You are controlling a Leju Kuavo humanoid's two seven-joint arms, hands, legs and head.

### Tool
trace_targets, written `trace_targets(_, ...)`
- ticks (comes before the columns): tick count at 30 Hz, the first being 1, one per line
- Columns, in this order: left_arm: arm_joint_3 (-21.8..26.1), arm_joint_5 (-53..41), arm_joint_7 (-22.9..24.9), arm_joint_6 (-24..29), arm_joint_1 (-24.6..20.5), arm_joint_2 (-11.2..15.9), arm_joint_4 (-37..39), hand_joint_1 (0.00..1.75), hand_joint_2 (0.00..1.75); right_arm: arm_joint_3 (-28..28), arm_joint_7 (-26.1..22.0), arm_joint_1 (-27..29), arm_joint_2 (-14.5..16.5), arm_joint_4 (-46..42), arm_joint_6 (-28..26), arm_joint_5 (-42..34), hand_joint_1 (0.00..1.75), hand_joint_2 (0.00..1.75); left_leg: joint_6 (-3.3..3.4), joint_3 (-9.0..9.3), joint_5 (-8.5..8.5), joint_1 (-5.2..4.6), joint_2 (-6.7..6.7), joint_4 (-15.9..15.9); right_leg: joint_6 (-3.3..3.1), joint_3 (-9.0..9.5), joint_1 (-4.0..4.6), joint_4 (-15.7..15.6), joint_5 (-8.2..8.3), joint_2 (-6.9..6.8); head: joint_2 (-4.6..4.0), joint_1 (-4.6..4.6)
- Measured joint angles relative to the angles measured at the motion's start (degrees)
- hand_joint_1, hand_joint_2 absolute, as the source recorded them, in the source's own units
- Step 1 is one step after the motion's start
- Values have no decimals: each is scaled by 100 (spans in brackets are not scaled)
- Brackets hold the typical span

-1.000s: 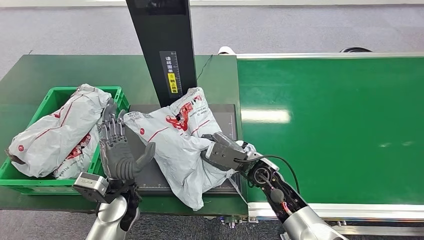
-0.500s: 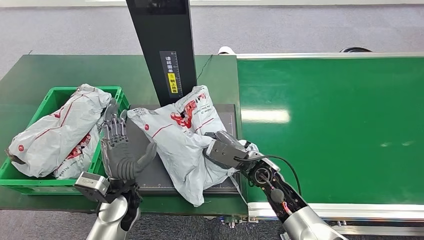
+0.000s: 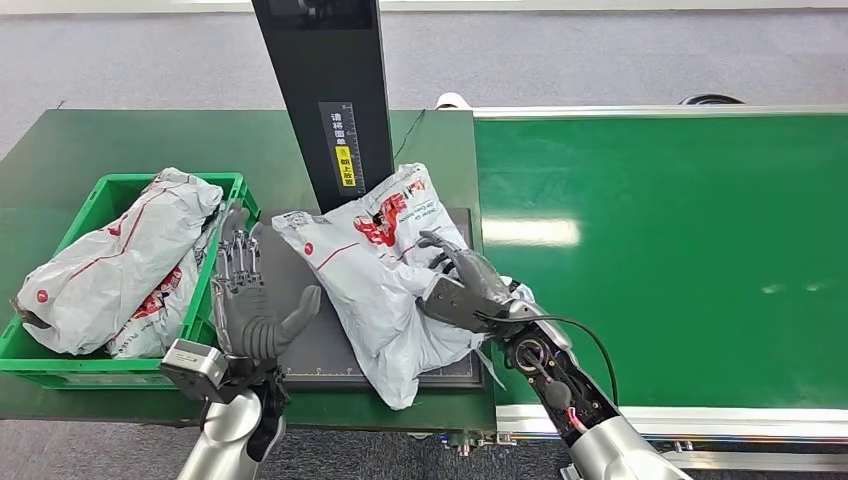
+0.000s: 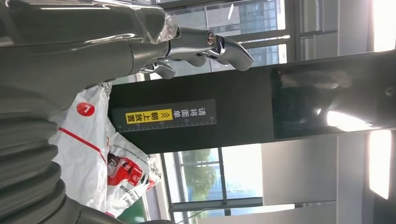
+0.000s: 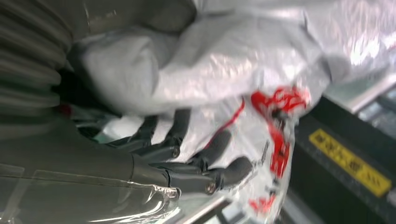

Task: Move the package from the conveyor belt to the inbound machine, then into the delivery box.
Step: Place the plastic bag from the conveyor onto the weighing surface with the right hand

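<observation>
Silver arms — dark grey robot hand (image 3: 463, 292), black cable

Right hand (image 3: 462, 288) opened; package (image 3: 385, 270) shifted right

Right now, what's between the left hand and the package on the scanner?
Head view: just bare dark scanner plate. The left hand stands open beside the package, not touching it.

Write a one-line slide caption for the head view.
Right robot hand rests on a grey plastic mailer bag lying on the dark scanner platform; left robot hand open beside it.
</observation>
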Motion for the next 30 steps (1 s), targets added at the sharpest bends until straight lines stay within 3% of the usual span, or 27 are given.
trace_targets(7, -26, 9, 0, 1, 1, 2, 27, 0, 175, -354, -98, 189, -54, -186, -161, -107, 0, 175, 0, -1, -1, 0, 1, 0, 0, -1, 0, 0, 0, 0, 0, 1)
trace_targets(19, -31, 13, -1, 1, 0, 2, 31, 0, 175, -490, -153, 270, -81, -278, -164, -137, 0, 175, 0, -1, 0, 0, 1, 0, 0, 0, 0, 0, 0, 0, 0, 1)
trace_targets(25, -57, 61, -1, -11, -6, 4, 74, 0, 175, -617, -532, 430, -84, -493, -301, -425, 0, 175, 0, -1, 0, 0, 0, 0, 0, -1, 0, 0, 0, 0, 0, 1)
trace_targets(30, -126, 113, 0, -9, -10, 23, 102, 0, 175, -874, -995, 663, -114, -909, -42, -1044, 0, 175, 0, -1, 0, 0, 0, 0, 0, -1, 0, 0, 0, 0, 0, 0)
